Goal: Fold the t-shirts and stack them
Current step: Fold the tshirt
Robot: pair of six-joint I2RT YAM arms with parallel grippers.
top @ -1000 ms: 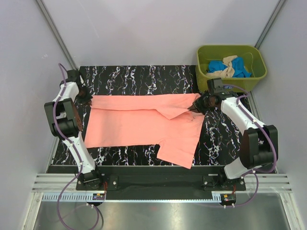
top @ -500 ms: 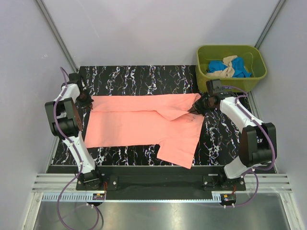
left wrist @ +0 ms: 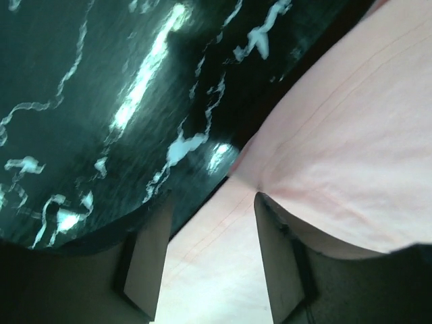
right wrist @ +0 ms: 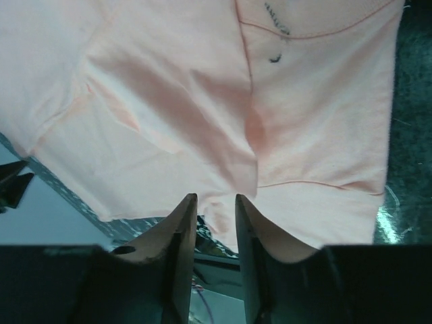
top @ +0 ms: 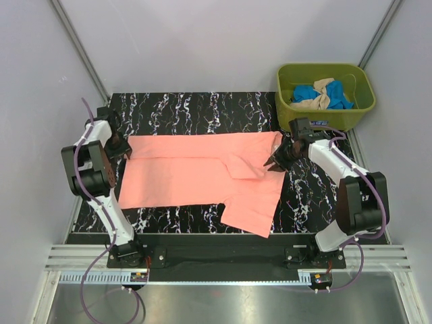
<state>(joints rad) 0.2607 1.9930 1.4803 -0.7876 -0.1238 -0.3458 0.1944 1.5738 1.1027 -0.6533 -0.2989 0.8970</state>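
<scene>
Right by the arm bases runs a metal rail (top: 223, 260), then the black, white-veined tabletop (top: 202, 108) between grey walls. A salmon-pink t-shirt (top: 196, 172) lies spread flat across it. The left gripper (left wrist: 209, 202) sits at its far-left corner, jaws parted over the cloth edge and holding nothing. The right gripper (right wrist: 216, 202) hangs over the shirt's right end, slightly open and empty. Beyond, an olive tub (top: 280, 94) holds a blue t-shirt (top: 307, 92) and a beige t-shirt (top: 324, 91).

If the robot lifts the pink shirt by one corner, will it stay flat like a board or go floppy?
Probably floppy: the salmon-pink t-shirt lies folded over itself near its right end, with soft creases. It looks thin, so likely light, sagging from wherever it's pinched. Pushed, it would probably bunch up.
</scene>
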